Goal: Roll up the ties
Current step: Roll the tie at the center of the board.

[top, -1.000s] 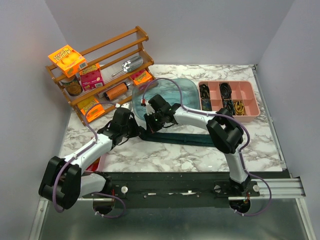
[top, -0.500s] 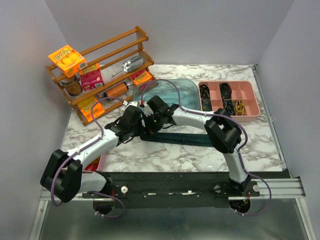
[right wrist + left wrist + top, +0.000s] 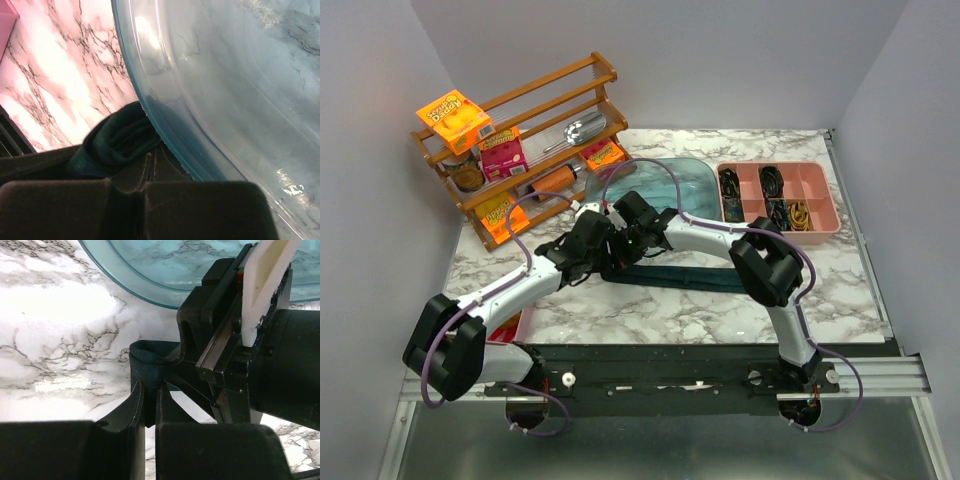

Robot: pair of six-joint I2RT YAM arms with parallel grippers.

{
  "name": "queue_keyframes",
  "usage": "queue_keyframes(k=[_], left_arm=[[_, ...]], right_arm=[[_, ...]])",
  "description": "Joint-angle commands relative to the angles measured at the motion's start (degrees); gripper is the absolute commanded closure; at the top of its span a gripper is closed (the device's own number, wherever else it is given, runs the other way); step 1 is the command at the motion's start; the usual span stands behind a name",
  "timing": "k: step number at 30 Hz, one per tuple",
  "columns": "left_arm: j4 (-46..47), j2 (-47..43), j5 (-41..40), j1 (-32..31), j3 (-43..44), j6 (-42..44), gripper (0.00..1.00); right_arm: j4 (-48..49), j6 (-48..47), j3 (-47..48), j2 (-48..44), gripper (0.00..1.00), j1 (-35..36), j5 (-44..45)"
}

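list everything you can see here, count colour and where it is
tie: one, dark teal, on table before tub, left end bunched
tub: one, clear blue, mid table
rack: one, wooden, far left
boxes: four, three orange and one pink, on rack
scoop: one, silver, on rack
jar: one, dark, on rack
rolling pin: one, brown, lying on rack
tray: one, pink, far right
coils: several, black and yellow, in tray
bin: one, pink, near left, mostly hidden
table: one, white marble
arms: two, white and black, near edge
left end effector: one, black, shut on tie
right end effector: one, black, shut on tie
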Motion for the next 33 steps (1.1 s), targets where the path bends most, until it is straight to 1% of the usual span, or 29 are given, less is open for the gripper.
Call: queue_keyframes(k=[1,4,12,16,20,27,33], left_arm=[[-6.1,-0.1,-5.4,-0.7,3.0,-0.7,1.0],[-9.8,-0.3,-7.8,-0.7,3.4,-0.4,1.0],[-19.7,1.0,-15.6,-1.1,5.4,-1.2,1.0],[-23.4,2.3,-21.2,-2.3,6.8,-2.4,1.0],[-24.8,4.0,-23.6,-3.6,7.7,-3.2,1.0],[-26.5,10.0,-27.6,-7.3,9.6,-5.0,1.0],[-25.2,14.2,-27.3,-10.7,11.4,-5.5,1.0]], right_arm=[[-0.5,0.1,0.2,-2.5,1.0,0.0,1.5],[-0.8,0.1,-0.4,-3.9,0.99,-0.1,1.5],[-0.5,1.0,-3.3,-11.1,1.0,-0.4,3.5],[-0.6,1.1,-4.7,-13.6,1.0,-1.3,4.4],[-0.6,1.1,-6.5,-15.4,1.0,-2.4,5.0],[-0.7,1.4,-10.4,-16.9,1.0,-5.6,6.4],[-0.7,1.1,-12.1,-16.8,1.0,-7.3,6.4]])
